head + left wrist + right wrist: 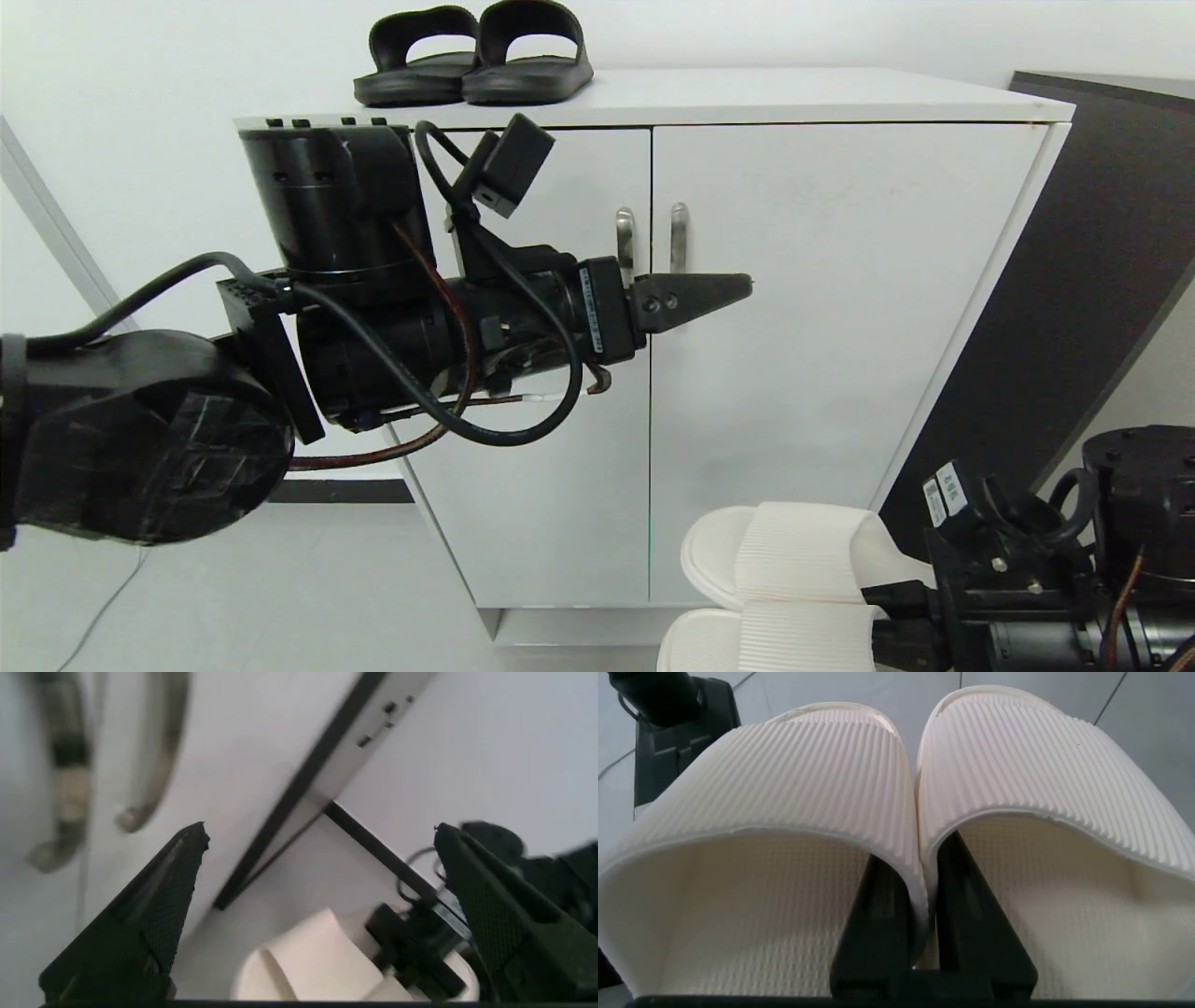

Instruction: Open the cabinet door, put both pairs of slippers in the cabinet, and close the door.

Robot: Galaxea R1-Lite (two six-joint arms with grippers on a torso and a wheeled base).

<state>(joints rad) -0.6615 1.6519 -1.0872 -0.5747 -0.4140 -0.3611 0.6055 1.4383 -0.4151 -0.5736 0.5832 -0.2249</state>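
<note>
Two pairs. Black slippers (476, 56) on cabinet (840, 327) top, near left edge. White slippers (794, 579) side by side in right gripper (920, 938), fingers clamped on adjoining inner straps, low before right door's bottom edge. Both doors closed. Left gripper (738, 285) spread wide, empty, level with handles (679, 238).

The right gripper (923, 917) pinches the touching inner straps of two white slippers (775, 793), lying at its 12 o'clock.
</note>
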